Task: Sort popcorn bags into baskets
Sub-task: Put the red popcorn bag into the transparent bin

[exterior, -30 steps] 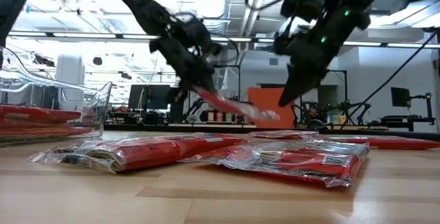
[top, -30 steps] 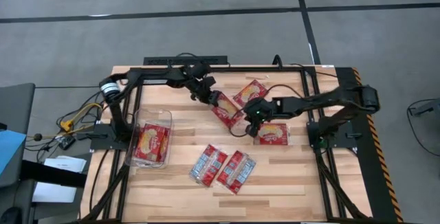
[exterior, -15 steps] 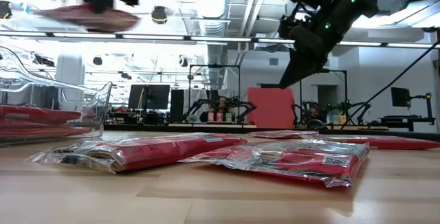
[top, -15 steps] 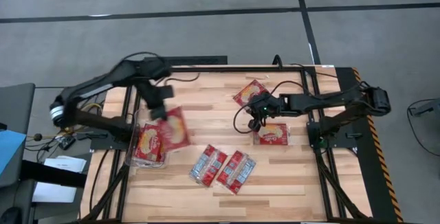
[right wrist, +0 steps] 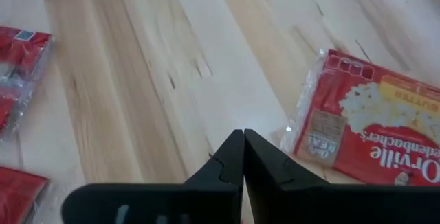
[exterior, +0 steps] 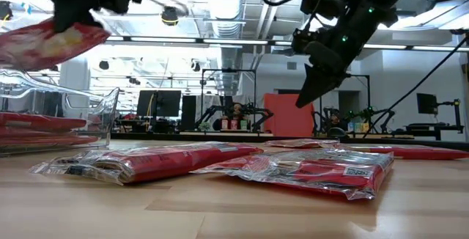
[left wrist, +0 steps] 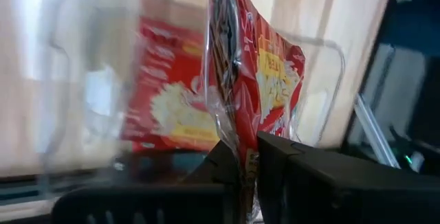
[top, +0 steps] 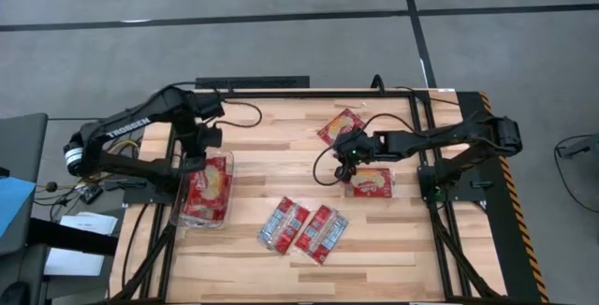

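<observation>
High view: on the pale plank table [top: 271, 155], the left gripper [top: 201, 146] hangs over the far end of the clear, round-cornered plastic tub [top: 178, 213], clamping a glossy red popcorn bag [top: 213, 176] above the bags already inside. The right gripper [top: 344, 151] hovers mid-table between two flat red packets, one farther [top: 339, 124] and one nearer [top: 372, 182]; two more [top: 302, 228] lie side by side at the near edge.

Low view: the held bag [exterior: 45, 42] tilts above the see-through tub wall [exterior: 102, 114]; crinkled film packets [exterior: 293, 167] lie in front.

Left wrist view: dark fingers [left wrist: 227, 157] pinch the bag's sealed film edge [left wrist: 227, 80].

Right wrist view: its fingers [right wrist: 234, 157] are pressed together, empty, above bare wood.
</observation>
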Robot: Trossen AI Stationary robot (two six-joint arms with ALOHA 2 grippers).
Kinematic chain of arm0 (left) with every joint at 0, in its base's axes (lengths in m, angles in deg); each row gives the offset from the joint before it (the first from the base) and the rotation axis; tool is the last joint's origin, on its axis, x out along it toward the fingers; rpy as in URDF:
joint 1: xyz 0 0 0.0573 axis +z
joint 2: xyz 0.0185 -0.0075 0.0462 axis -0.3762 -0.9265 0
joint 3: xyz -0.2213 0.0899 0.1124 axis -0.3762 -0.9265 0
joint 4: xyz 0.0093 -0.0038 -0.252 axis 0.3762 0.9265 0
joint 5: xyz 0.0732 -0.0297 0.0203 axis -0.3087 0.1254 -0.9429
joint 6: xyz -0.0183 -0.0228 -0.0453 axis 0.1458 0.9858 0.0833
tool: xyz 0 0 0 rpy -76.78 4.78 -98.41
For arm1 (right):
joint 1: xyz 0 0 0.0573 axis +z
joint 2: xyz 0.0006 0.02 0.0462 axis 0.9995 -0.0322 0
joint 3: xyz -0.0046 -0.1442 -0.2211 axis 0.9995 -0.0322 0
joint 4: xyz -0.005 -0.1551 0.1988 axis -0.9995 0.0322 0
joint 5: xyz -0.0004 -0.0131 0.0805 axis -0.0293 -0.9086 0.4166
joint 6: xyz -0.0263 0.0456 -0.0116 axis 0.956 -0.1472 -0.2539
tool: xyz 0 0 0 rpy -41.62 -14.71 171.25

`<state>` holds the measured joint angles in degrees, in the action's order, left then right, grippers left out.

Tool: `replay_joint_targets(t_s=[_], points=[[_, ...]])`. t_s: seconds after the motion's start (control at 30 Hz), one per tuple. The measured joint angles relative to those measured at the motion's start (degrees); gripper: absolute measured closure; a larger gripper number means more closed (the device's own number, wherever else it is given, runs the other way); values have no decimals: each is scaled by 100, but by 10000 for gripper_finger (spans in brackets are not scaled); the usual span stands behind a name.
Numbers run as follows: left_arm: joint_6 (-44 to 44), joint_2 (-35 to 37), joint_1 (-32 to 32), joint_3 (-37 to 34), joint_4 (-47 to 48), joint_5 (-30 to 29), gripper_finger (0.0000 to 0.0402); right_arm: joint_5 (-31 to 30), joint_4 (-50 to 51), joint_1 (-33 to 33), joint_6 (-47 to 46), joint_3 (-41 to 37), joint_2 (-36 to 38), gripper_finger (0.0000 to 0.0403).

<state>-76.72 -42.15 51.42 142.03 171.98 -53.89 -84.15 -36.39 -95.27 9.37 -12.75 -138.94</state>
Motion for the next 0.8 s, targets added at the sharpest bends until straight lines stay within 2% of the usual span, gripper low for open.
replay_joint_targets(t_s=[0.3, 0.53, 0.67, 0.8], points=[[-659, 33, 4, -1127, -33, -4, 388, 1, 42, -2, -4, 2, -79, 364], [-492, 26, 4, -1532, -313, -264, 382, 1, 44, -2, -7, 2, -79, 379], [-485, 28, 4, -1534, -310, -332, 348, 1, 44, -2, -7, 0, -79, 380], [-382, 28, 4, -1532, -303, -594, 289, 1, 44, -2, -11, 0, -79, 370]])
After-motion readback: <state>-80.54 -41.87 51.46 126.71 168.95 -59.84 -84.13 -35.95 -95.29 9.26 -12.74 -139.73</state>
